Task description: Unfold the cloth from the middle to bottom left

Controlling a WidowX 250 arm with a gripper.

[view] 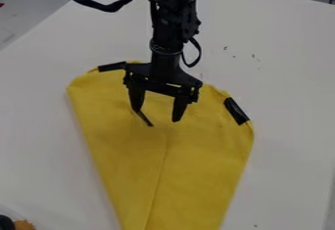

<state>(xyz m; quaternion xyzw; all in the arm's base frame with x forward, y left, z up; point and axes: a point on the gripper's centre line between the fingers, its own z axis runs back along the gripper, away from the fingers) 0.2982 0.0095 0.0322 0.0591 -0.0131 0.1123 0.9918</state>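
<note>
The yellow cloth (114,131) lies on the white table (288,77), extending from mid-view to the bottom edge, with a fold edge running lengthwise. Black strips mark its upper left corner (112,66) and right shoulder (236,111). The gripper (157,117) is positioned over the upper section; its jaws stand wide apart, with cloth visible between them. Contact with the cloth cannot be determined. Small dark marks (254,57) appear on the table, upper right.
</note>
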